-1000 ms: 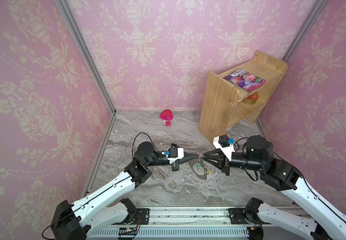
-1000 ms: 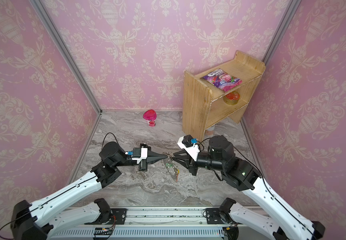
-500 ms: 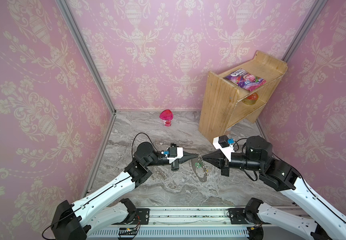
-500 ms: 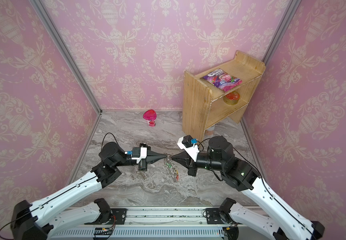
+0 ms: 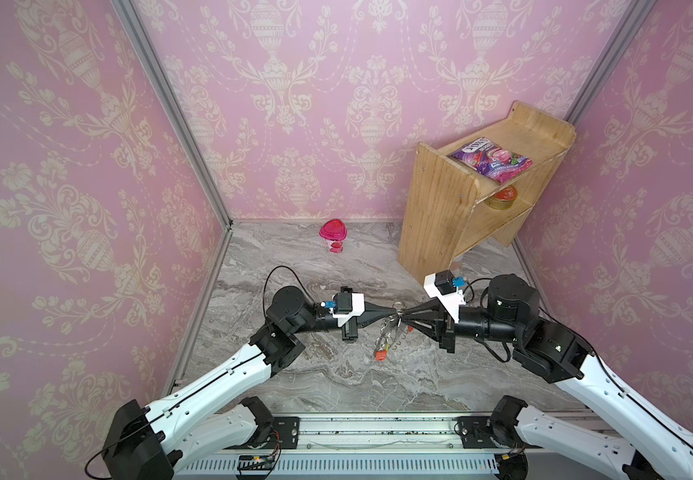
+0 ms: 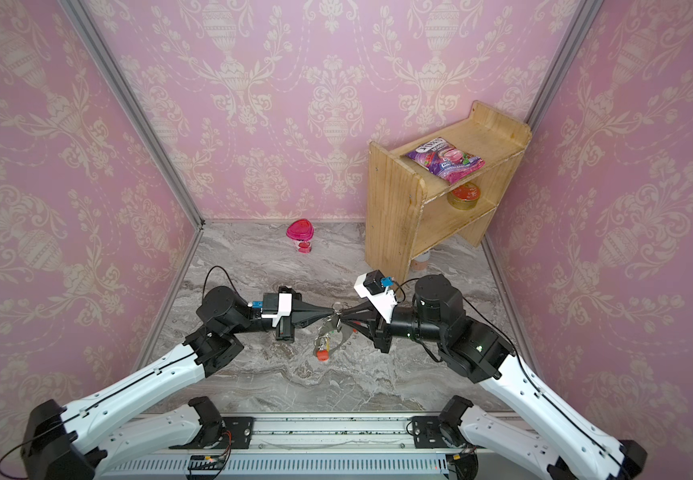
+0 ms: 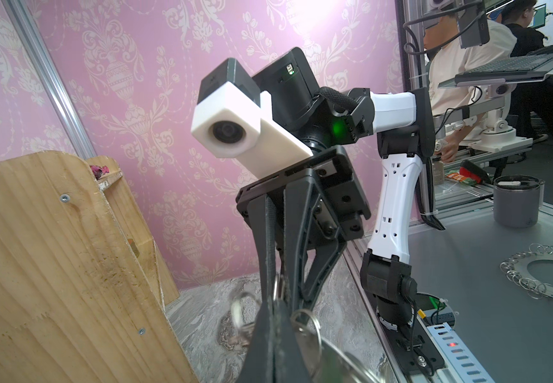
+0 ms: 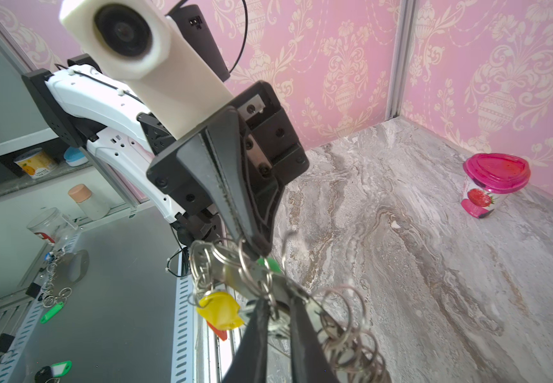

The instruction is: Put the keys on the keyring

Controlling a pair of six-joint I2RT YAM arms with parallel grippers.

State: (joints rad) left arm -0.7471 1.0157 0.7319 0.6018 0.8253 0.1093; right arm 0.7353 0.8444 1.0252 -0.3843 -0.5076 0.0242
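Note:
The keyring hangs above the marble floor between my two grippers, which meet tip to tip in both top views. It is a grey plate with many metal rings, a yellow tag, a green tag and a red tag. My left gripper is shut on one of the keyring's rings. My right gripper has its jaws a little apart, with a ring and the plate's edge in the gap. The keys are hidden; I see no black tag on the keyring.
A wooden shelf stands at the back right, close behind my right arm, with a snack pack on top and a tin below. A pink-lidded cup stands by the back wall. Pink walls close in three sides.
My right gripper stood slightly open a second ago, closed at the keyring half a second ago, and its jaws have now parted slightly. The left gripper has barely moved, but the keyring has swung and turned.

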